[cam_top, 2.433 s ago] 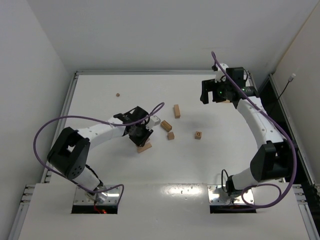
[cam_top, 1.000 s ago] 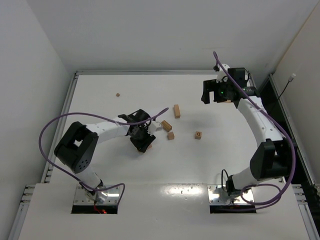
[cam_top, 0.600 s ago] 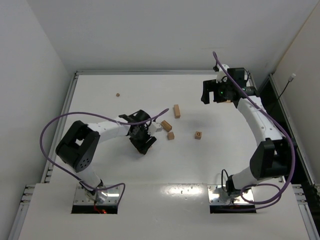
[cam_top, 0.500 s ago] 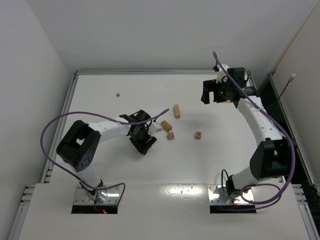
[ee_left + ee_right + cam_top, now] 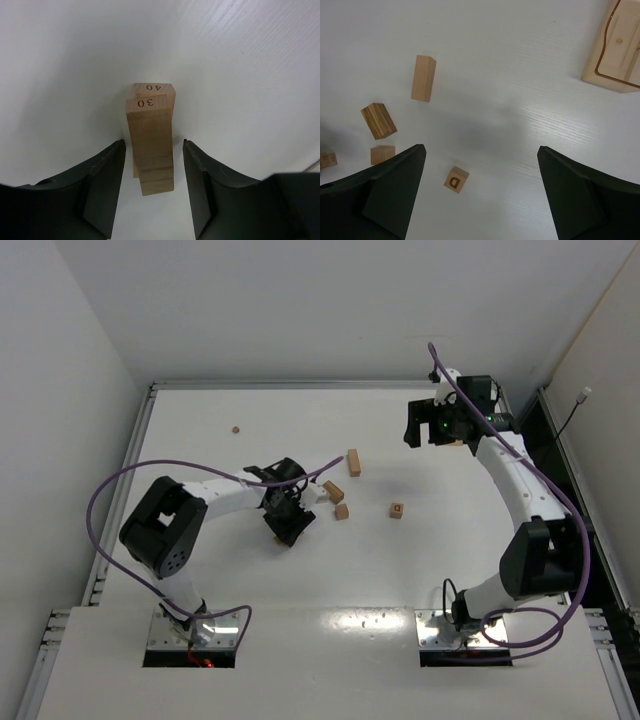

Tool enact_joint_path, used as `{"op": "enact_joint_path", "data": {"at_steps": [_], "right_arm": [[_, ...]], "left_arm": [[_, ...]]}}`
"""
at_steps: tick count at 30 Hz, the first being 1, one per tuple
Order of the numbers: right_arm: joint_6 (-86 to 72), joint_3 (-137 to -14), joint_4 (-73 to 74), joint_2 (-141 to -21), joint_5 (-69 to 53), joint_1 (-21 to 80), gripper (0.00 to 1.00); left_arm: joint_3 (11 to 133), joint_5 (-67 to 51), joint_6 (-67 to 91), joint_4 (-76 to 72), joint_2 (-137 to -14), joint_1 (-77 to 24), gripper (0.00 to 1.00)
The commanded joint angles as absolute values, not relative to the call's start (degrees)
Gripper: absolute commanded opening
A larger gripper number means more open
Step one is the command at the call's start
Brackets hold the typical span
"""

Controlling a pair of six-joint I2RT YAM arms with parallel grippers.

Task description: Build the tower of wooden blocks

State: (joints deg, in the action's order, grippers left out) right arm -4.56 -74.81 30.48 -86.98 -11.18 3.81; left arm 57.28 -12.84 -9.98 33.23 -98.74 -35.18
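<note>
In the left wrist view a tan oblong block marked 30 (image 5: pixel 150 145) lies on top of a block marked 40 (image 5: pixel 159 88), a two-block stack on the white table. My left gripper (image 5: pixel 153 146) is partly open and closing, with a finger on each side of the stack and a small gap at each side. In the top view the left gripper (image 5: pixel 288 521) hides this stack. My right gripper (image 5: pixel 437 426) is open and empty, held high at the back right. Below the right gripper (image 5: pixel 480 150) lies a cube marked D (image 5: pixel 456 180).
Loose blocks lie mid-table: a bar (image 5: pixel 353 462), a darker block (image 5: pixel 332 491), a small cube (image 5: pixel 342 511) and the D cube (image 5: pixel 397 510). A brown bead (image 5: pixel 236 429) sits at the back left. A pale wooden tray (image 5: pixel 616 50) lies by the right gripper.
My left gripper has come down over the block at mid-table, which the top view now hides, and the left arm's elbow has swung inward. The right arm has not moved.
</note>
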Motion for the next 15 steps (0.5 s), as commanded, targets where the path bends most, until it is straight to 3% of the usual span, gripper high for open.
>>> {"op": "enact_joint_path", "data": {"at_steps": [1,15], "right_arm": [[-5.01,-75.15,28.65,-86.84,-12.57,3.43,0.92],[-5.01,-75.67,29.71,-87.45,-13.18,2.90,0.92]], "left_arm": [[57.83,-14.41,-11.51,31.90,-100.46,-36.04,0.46],[56.61,-9.76,-12.04,30.32,-102.66,-38.23,0.38]]}}
